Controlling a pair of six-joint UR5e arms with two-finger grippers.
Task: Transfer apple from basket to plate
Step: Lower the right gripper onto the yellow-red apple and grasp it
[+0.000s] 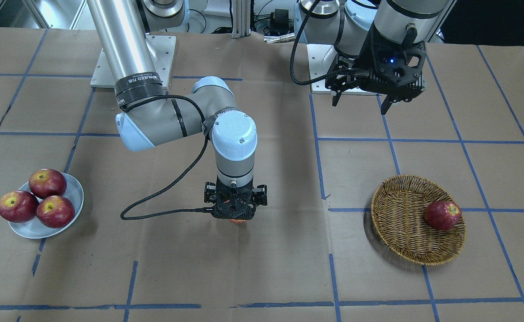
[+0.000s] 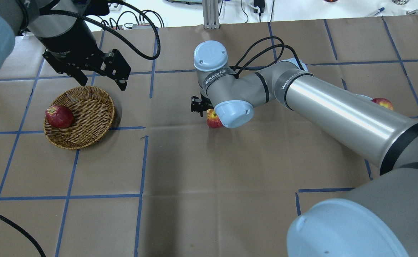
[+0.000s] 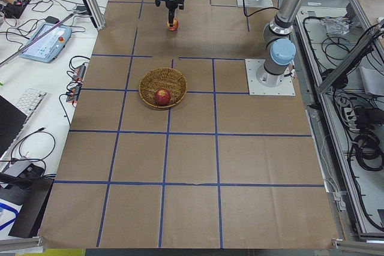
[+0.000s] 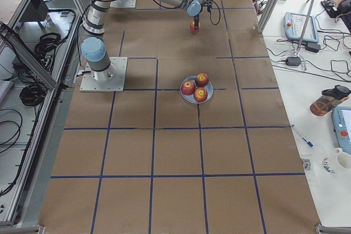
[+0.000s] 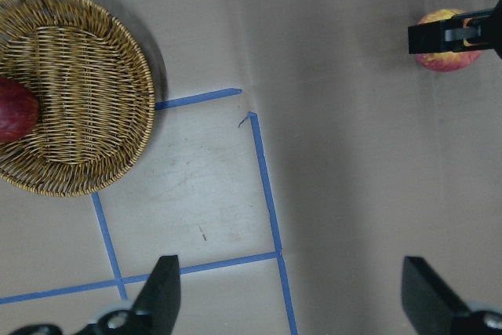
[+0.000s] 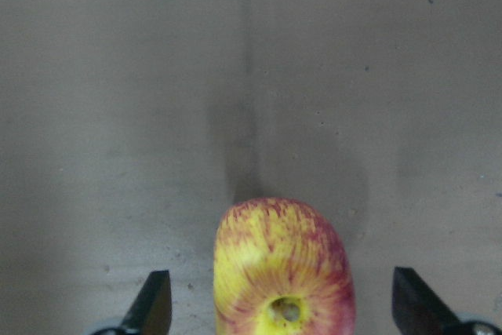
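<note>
The lighter apple point(image 6: 282, 272), pinkish-red with yellow streaks, sits on the brown paper at mid-table point(image 2: 213, 119), outside the basket and the plate. My right gripper point(image 6: 281, 292) is open, with its fingers standing wide on either side of the apple and not touching it. It points straight down there point(image 1: 235, 210). The wicker basket point(image 1: 405, 223) holds one dark red apple point(image 1: 443, 215). My left gripper point(image 5: 290, 272) is open and empty, held high beside the basket point(image 2: 84, 117). The grey-white plate point(image 1: 76, 192) carries three dark red apples.
In the overhead view my right arm point(image 2: 330, 110) hides the plate, and only one plate apple point(image 2: 382, 103) shows past it. Blue tape lines cross the brown paper. The arm bases stand at the robot's edge of the table point(image 1: 132, 58).
</note>
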